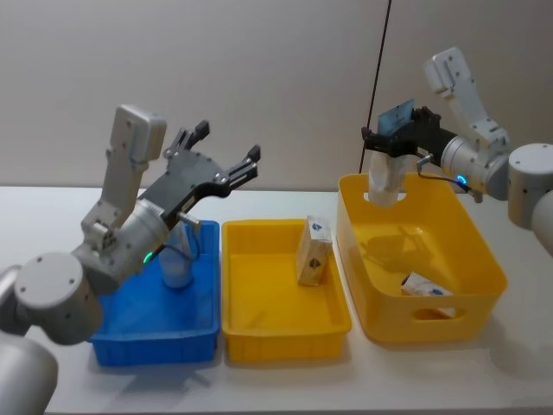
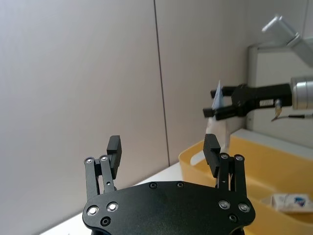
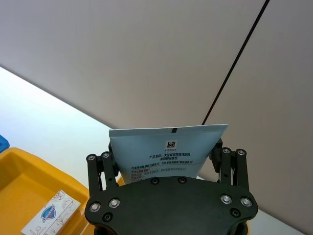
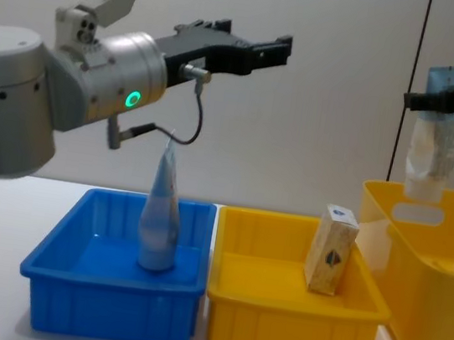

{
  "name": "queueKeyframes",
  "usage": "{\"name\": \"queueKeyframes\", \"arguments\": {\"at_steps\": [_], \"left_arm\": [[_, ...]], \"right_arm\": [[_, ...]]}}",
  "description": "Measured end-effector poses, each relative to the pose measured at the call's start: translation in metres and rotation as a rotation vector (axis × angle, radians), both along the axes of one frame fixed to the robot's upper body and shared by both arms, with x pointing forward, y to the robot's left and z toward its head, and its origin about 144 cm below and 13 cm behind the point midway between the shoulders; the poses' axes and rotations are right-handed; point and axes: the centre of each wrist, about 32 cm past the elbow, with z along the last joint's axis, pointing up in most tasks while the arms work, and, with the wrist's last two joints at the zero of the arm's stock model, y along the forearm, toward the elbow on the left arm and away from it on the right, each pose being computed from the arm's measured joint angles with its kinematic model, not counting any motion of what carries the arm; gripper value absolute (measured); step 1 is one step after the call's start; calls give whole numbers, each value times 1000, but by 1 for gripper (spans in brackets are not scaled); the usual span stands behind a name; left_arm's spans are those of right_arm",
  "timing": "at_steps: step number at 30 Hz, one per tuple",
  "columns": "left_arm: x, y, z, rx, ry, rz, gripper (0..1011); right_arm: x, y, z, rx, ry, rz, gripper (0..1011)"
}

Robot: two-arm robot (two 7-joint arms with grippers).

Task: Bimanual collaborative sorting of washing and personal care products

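A pale blue tube (image 1: 386,180) hangs cap-down over the back left corner of the large yellow basket (image 1: 484,259), with my right gripper (image 1: 395,138) open around its flat crimped end. The right wrist view shows that tube (image 3: 166,147) between the jaws. A second pale tube (image 4: 159,220) stands upright in the blue bin (image 4: 52,268). My left gripper (image 1: 226,145) is open and empty, raised above the blue bin and pointing toward the right arm. A tan box (image 1: 313,251) leans upright in the middle yellow bin (image 1: 259,333). Another box (image 1: 426,287) lies in the basket.
The three containers stand side by side on the white table (image 1: 34,216), blue at the left, the yellow bin in the middle, the basket at the right. A black cable (image 1: 378,69) runs down the wall behind the basket.
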Motion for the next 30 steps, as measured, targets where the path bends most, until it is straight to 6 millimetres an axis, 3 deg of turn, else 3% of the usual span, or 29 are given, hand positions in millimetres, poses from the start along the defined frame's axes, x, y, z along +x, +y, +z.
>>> {"name": "queueKeyframes", "arguments": {"at_steps": [19, 30], "left_arm": [[-51, 22, -28, 80, 66, 142, 1001], [-83, 30, -39, 130, 95, 212, 1001]], "right_arm": [[-1, 1, -3, 1, -2, 1, 1002], [-7, 7, -23, 17, -13, -5, 1002]]}}
